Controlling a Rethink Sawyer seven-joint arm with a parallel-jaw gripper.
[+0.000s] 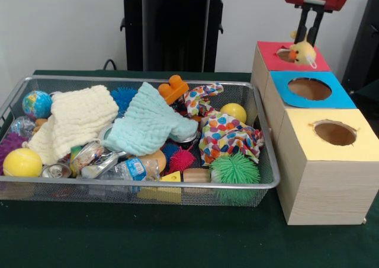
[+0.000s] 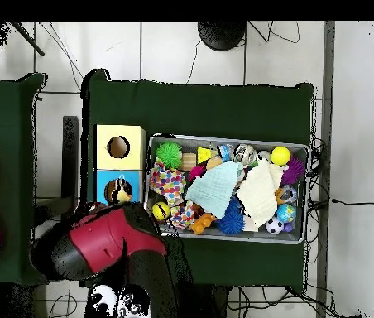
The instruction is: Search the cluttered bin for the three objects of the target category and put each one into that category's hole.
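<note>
My gripper (image 1: 308,42) hangs from the red wrist at the top right of the front view. Its two black fingers are closed on a small yellow plush chick (image 1: 304,53). The chick hangs just above the red-topped box (image 1: 267,50), at the right edge of its hole (image 1: 285,55). The wire-mesh bin (image 1: 148,78) lies to the left, full of clutter: a cream cloth (image 1: 77,120), a pale blue cloth (image 1: 148,123), balls, cans and spiky toys. In the overhead view the red arm (image 2: 107,240) hides the gripper and the red box; the bin (image 2: 223,137) shows beside it.
A blue-topped box (image 1: 337,99) and a yellow-topped box (image 1: 361,143) stand in a row in front of the red one, each with a round hole. The bin holds a spotted cloth (image 1: 228,134), a green spiky ball (image 1: 235,170) and an orange toy (image 1: 173,89).
</note>
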